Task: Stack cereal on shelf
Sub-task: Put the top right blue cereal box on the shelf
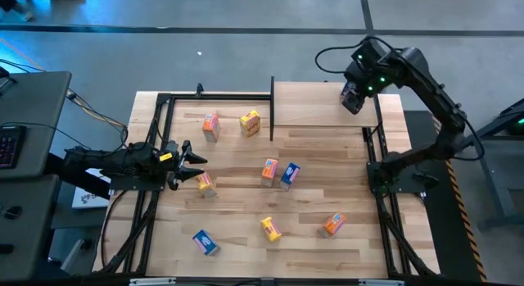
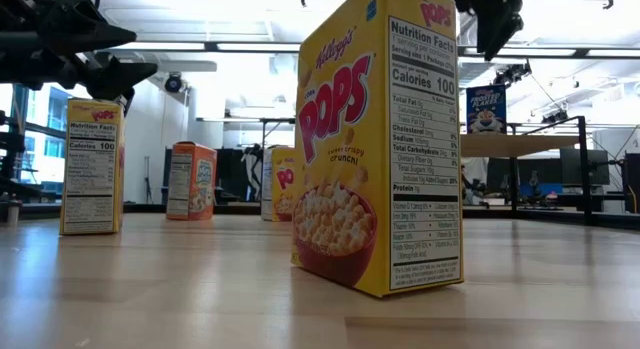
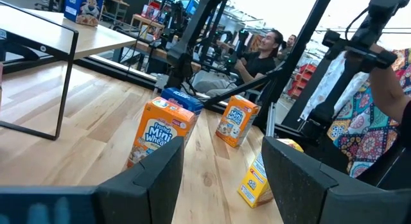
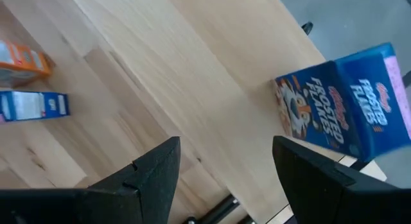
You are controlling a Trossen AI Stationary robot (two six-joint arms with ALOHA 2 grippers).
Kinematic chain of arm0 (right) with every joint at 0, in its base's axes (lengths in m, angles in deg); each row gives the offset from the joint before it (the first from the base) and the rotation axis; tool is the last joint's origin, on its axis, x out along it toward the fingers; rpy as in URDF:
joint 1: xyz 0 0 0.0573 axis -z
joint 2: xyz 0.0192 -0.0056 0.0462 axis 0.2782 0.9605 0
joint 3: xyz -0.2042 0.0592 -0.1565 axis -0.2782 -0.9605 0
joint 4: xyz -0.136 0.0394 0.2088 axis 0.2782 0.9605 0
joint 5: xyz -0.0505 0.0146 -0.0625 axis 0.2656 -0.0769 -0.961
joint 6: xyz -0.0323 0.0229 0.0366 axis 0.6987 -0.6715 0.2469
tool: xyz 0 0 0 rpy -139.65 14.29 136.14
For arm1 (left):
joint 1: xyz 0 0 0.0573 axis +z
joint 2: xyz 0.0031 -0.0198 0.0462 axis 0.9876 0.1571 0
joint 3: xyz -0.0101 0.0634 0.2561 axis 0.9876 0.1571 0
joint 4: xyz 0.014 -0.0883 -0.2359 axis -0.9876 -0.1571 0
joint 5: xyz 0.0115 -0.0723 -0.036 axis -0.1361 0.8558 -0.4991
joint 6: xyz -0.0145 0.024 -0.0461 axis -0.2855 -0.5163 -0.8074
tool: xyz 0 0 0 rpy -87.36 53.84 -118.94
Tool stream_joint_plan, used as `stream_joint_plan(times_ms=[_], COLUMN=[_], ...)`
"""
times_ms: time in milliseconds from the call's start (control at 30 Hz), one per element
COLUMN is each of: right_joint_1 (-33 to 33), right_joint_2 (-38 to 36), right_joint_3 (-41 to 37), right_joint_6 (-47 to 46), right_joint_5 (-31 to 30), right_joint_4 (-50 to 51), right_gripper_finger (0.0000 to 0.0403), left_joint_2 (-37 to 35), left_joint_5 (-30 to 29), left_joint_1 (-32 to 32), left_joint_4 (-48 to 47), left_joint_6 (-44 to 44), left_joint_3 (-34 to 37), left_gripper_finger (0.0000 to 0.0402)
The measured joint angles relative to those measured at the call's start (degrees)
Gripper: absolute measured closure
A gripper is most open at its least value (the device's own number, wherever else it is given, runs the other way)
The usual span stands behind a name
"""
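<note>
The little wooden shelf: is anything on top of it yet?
One blue cereal box stands on the shelf, near a corner, with the right hand open above it. From overhead the arm hides that box; the rest of the board looks bare.

L gripper (image 3: 221,179) fingers apart, nothing btwn. Orange Mini-Wheats box (image 3: 159,131) at 12, blue box (image 3: 182,99) just behind it; 2nd orange box (image 3: 237,121) at 1, yellow box (image 3: 257,179) near R finger.

Nothing sits between the left gripper's (image 1: 199,165) parted fingers; a yellow box (image 1: 205,184) stands just below them. Below the right gripper's (image 1: 352,99) spread fingers, the shelf (image 1: 315,106) is bare apart from a blue box (image 4: 337,112) just beyond the fingertips.
</note>
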Motion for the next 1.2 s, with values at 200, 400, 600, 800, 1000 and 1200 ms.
stream_joint_plan(times_ms=[200,400,600,800,1000,1200], right_joint_1=[-3.3,-7.7,-12.2,-16.3,-19.0,-19.1], right_joint_2=[-4.2,-7.9,-11.1,-17.0,-23.5,-26.8], right_joint_3=[0.0,0.0,0.0,-9.6,-23.1,-33.7], right_joint_6=[-3.9,-8.6,-12.7,-16.3,-16.7,-16.4], right_joint_5=[0.0,-0.5,-2.7,-3.5,-0.5,-1.5], right_joint_4=[0.0,0.0,0.0,-0.7,-9.8,-17.8], right_gripper_finger=[0.0163,0.0163,0.0163,0.0163,0.0163,0.0163], left_joint_2=[0.0,0.0,0.0,0.0,0.0,0.0], left_joint_5=[0.0,0.0,0.0,0.0,-0.2,-0.2], left_joint_1=[0.0,0.0,0.0,0.0,0.0,0.0], left_joint_4=[0.0,0.0,0.0,0.0,0.0,0.0], left_joint_6=[0.0,0.0,0.0,0.0,0.0,0.0], left_joint_3=[0.0,0.0,0.0,0.0,0.0,0.0], left_gripper_finger=[0.0202,0.0202,0.0202,0.0202,0.0202,0.0202])
